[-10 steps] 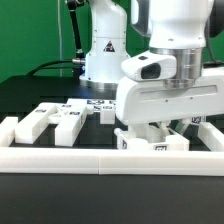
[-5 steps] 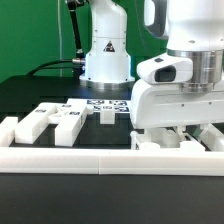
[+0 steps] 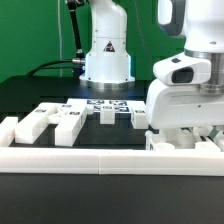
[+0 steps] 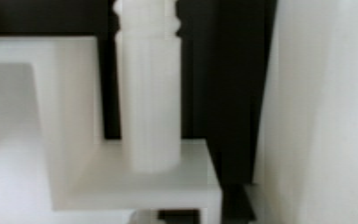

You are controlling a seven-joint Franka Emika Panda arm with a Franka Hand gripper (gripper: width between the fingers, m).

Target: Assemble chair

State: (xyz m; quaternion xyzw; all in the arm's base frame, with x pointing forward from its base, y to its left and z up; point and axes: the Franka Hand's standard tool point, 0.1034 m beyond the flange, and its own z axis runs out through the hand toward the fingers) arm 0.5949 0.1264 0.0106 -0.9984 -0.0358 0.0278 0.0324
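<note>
Arm (image 3: 190, 75) now fills the frame's right, shifted rightward from centre along the white rail (image 3: 70, 158). Loose chair parts (image 3: 48, 122) stay at middle left on the bench (image 3: 30, 95). One chair piece (image 3: 185, 141) at lower right travelled with it. Fingers (image 3: 186, 128) are clenched; any grasp is unclear.

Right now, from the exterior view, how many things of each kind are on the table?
loose chair pieces clear of the claw: 4
chair piece beneath the claw: 1
marker board: 1
white border rail: 1
Total: 7
</note>
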